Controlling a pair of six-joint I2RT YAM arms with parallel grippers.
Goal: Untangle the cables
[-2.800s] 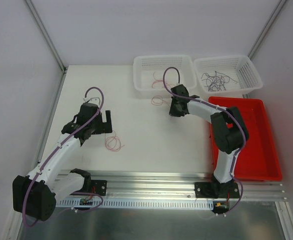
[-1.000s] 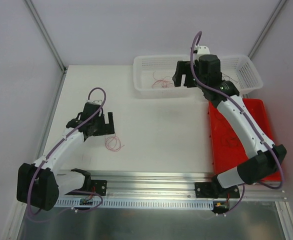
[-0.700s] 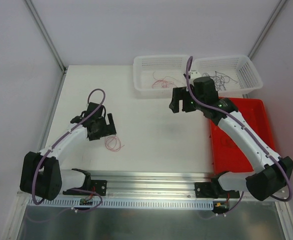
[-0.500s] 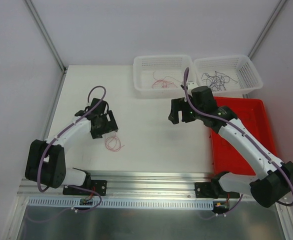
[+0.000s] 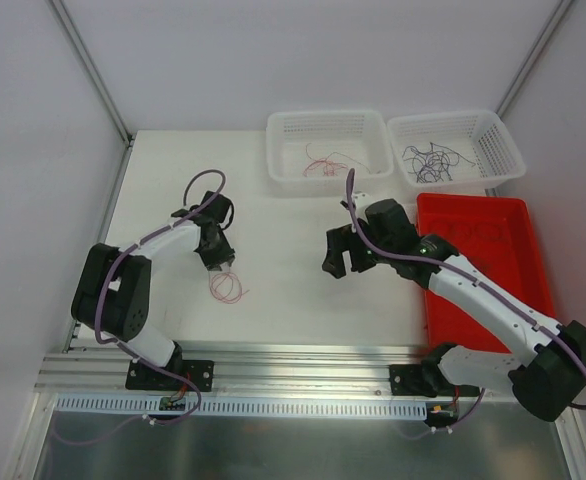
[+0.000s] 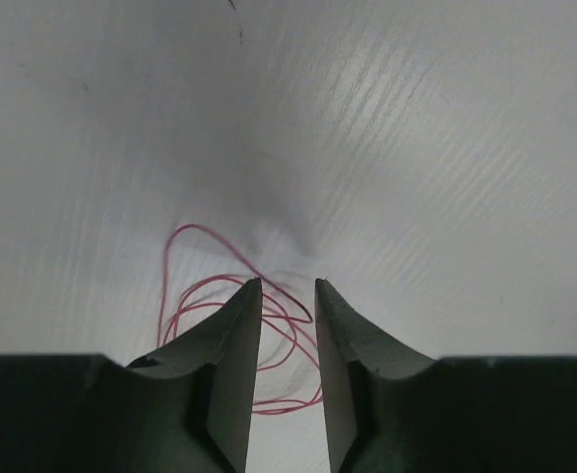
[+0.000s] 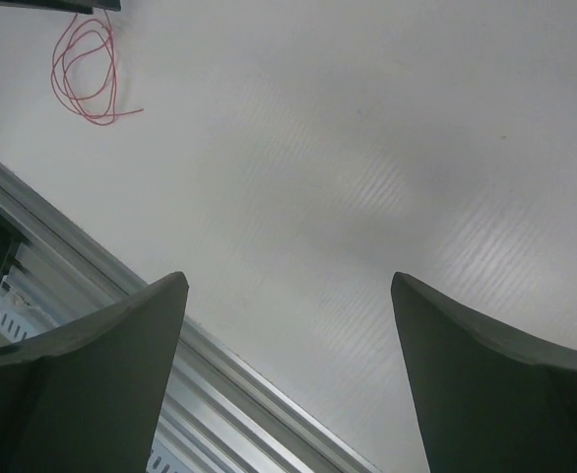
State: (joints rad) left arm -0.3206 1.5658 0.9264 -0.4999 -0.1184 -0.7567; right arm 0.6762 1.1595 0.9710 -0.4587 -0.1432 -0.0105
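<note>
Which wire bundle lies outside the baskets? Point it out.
The red coil on the table, by the left gripper. The other red wires and the dark tangle sit in the white baskets.

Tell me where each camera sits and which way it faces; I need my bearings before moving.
Top external: above and behind the arm bases, looking down on the table; both whole arms, left gripper, right gripper and the red tray show.
Left wrist: on the left arm, looking down between its narrowly parted fingers at the red cable.
Right wrist: on the right arm, looking down at the table and the rail between wide-open fingers.
Shared: all three show the same red cable.
</note>
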